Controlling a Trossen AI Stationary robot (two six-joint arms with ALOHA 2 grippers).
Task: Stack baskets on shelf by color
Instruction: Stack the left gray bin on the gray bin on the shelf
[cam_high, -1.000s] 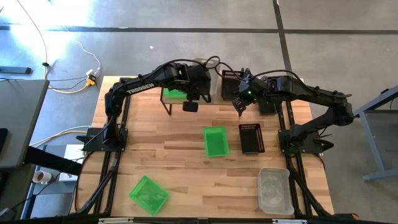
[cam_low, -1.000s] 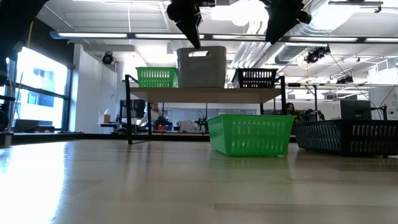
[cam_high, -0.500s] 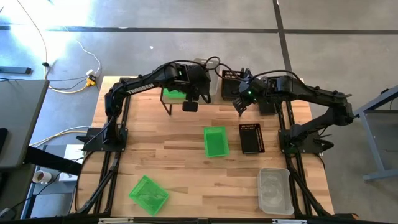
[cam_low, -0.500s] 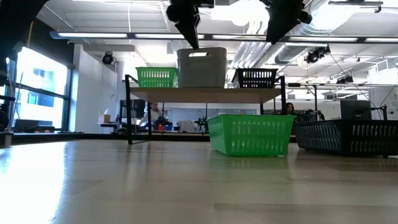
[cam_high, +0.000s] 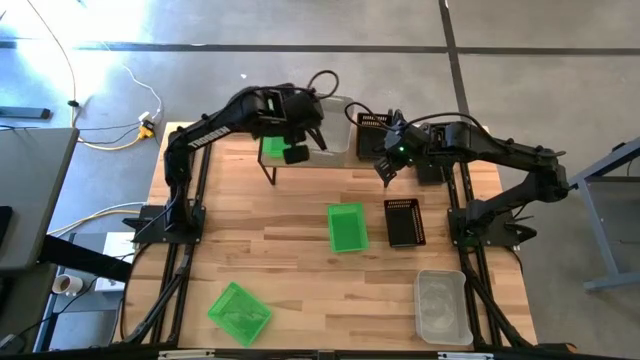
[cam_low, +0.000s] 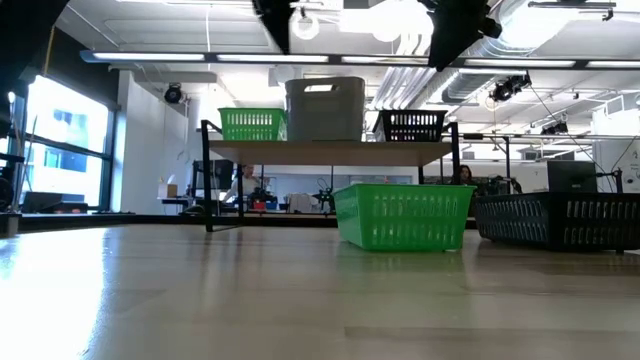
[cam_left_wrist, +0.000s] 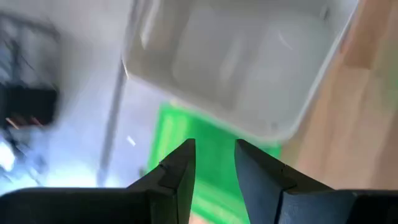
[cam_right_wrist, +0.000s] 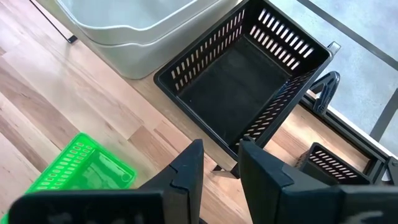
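Note:
The shelf (cam_low: 330, 151) stands at the table's far edge with three lots on its plank: a green basket (cam_low: 252, 124), whitish baskets nested together (cam_low: 323, 108) and a black basket (cam_low: 412, 125). My left gripper (cam_high: 312, 140) hovers high above the shelf, between the green basket (cam_left_wrist: 205, 155) and the whitish ones (cam_left_wrist: 242, 62), fingers narrowly open and empty. My right gripper (cam_high: 385, 172) waits in the air in front of the shelf's black basket (cam_right_wrist: 249, 74), also narrowly open and empty.
On the tabletop lie a green basket (cam_high: 347, 227) and a black basket (cam_high: 404, 222) at the middle, a second green basket (cam_high: 238, 312) near the left front, and a whitish basket (cam_high: 441, 305) at the right front. Bare wood shows between them.
My left gripper has risen from just over the whitish baskets and swung toward the table's left and far edge, leaving most of the low view. The whitish baskets stay on the shelf. My right arm has kept still.

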